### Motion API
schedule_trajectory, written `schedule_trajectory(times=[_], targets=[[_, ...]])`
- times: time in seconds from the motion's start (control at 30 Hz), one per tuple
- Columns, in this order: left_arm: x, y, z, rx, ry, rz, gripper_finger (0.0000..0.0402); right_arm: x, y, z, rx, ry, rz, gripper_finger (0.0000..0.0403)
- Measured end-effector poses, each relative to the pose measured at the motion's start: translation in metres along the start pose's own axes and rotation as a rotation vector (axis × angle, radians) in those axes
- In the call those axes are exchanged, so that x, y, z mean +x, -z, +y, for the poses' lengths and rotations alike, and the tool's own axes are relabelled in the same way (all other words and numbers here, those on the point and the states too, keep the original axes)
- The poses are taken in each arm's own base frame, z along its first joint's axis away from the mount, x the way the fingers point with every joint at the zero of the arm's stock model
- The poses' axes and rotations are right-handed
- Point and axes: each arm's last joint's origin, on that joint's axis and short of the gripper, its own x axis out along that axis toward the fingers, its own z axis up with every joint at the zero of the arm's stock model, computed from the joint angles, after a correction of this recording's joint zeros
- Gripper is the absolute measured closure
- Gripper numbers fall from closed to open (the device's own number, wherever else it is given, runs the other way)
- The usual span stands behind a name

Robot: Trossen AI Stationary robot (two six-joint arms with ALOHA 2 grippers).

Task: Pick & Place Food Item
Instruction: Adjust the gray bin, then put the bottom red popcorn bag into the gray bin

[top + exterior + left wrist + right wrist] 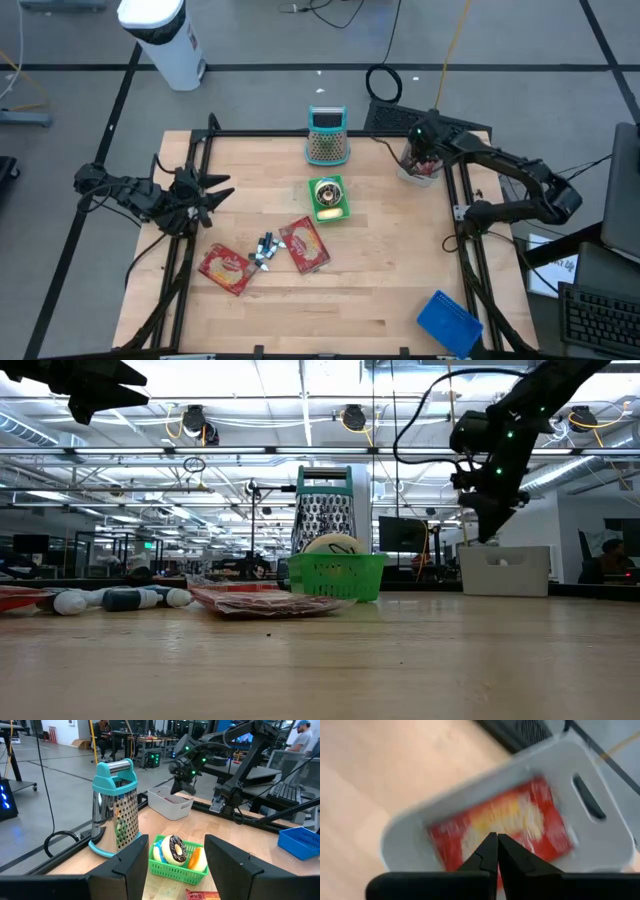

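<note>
A red and yellow food packet (520, 820) lies flat inside the white bin (600, 785) at the table's far right (420, 170). My right gripper (497, 837) is shut and slants down just above the bin (487, 530), its tips over the packet and clear of the bin's rim (505, 550). At the table's left side my left gripper (215, 190) stands open and level, holding nothing, and faces the green basket (177, 865). Two more red packets (225, 268) (305, 245) lie flat on the table near its middle.
The green basket (328, 198) holds a doughnut and other food at the table's middle. A teal-handled grater (326, 138) stands upright behind it. Small blue and white bottles (265, 250) lie between the two packets. A blue basket (450, 322) sits at the near right corner.
</note>
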Motion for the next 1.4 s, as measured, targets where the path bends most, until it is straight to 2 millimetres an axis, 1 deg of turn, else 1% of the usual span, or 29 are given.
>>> schedule_trajectory(times=[0.13, 0.3, 0.4, 0.57, 0.7, 0.83, 1.07, 1.3, 1.4], targets=[[0.000, 0.000, 0.000, 0.000, 0.000, 0.000, 0.0210, -0.002, 0.010, 0.007, -0.014, -0.015, 0.094, 0.0403], [0.000, 0.000, 0.000, 0.000, 0.000, 0.000, 0.0211, 0.006, 0.015, 0.017, -0.034, -0.029, 0.120, 0.0403], [0.000, 0.000, 0.000, 0.002, 0.000, 0.001, 0.0210, 0.013, 0.014, 0.023, -0.037, -0.039, 0.101, 0.0403], [0.000, 0.000, 0.000, 0.001, 0.001, 0.000, 0.0210, 0.027, 0.006, 0.032, -0.040, -0.116, 0.066, 0.0403], [0.000, 0.000, 0.000, -0.003, 0.001, 0.001, 0.0210, 0.039, 0.000, 0.038, -0.049, -0.125, 0.036, 0.0403], [0.000, 0.000, 0.000, -0.007, 0.001, 0.001, 0.0210, 0.044, -0.004, 0.041, -0.014, -0.128, 0.013, 0.0403], [0.000, 0.000, 0.000, -0.007, 0.001, 0.000, 0.0211, 0.044, -0.015, 0.041, 0.067, -0.137, -0.095, 0.0403], [0.000, 0.000, 0.000, -0.009, 0.001, 0.000, 0.0211, 0.043, -0.015, 0.041, 0.031, -0.129, -0.102, 0.0403], [0.000, 0.000, 0.000, -0.010, 0.001, 0.000, 0.0210, 0.037, -0.013, 0.037, 0.007, -0.066, -0.096, 0.0403]])
